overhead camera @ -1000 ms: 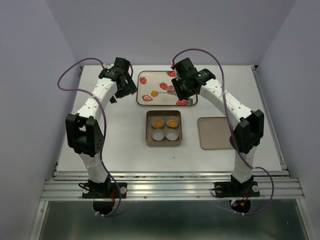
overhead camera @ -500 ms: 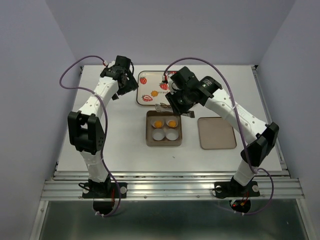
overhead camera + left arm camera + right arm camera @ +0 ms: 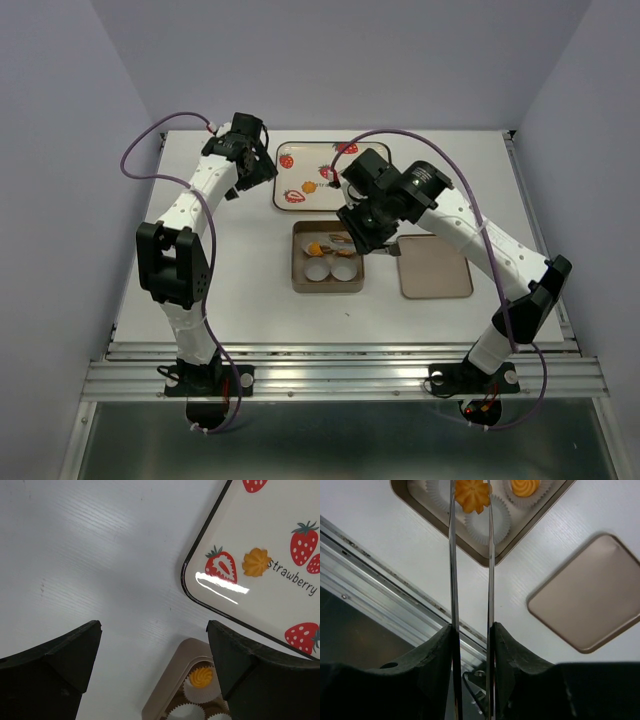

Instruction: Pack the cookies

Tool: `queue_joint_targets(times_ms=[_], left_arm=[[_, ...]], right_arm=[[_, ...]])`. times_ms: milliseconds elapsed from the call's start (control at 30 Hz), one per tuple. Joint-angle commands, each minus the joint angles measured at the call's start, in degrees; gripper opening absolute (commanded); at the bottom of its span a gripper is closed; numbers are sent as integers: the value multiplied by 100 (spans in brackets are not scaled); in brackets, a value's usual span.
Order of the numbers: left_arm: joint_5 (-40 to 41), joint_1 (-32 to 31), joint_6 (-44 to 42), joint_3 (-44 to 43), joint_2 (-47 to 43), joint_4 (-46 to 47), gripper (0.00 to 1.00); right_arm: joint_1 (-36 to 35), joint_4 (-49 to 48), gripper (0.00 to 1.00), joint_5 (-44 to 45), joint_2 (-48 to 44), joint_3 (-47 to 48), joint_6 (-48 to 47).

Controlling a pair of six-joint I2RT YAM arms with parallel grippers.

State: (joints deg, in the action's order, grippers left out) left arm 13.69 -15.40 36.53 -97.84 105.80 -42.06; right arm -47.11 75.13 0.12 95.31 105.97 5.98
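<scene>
Swung from beyond the box (image 3: 300,284) to above it, the right pincer (image 3: 470,486) was clamped on a cookie (image 3: 472,496). That cookie was best centred over an empty paper cup (image 3: 487,526), lowered until seated, and only then released. Beyond the box, the left pincer (image 3: 154,630) was held apart above the desk (image 3: 100,555), near a loose cookie (image 3: 257,562) on the tray (image 3: 270,520).

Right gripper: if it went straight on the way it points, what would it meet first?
Probably an empty paper cup in the box. The right gripper, fingers shut on a cookie, points down into it. Depth is unclear, so I can't say which cup.
</scene>
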Motion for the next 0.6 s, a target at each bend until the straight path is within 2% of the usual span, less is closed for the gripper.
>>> queue_joint_targets(times_ms=[0,167,267,567], left_arm=[[81,-25,-15,64,-261,102,99],[19,-25,-15,116,-244,128,99],[19,-16,-15,177,-288,128,99],[-7,-16,3,441,-437,190,99]], right_arm=[[-96,265,40,-197,-293,-138,220],[-96,213,40,-135,-267,-305,263],[-96,151,40,188,-232,-498,369],[-149,-25,40,181,-285,-867,501]])
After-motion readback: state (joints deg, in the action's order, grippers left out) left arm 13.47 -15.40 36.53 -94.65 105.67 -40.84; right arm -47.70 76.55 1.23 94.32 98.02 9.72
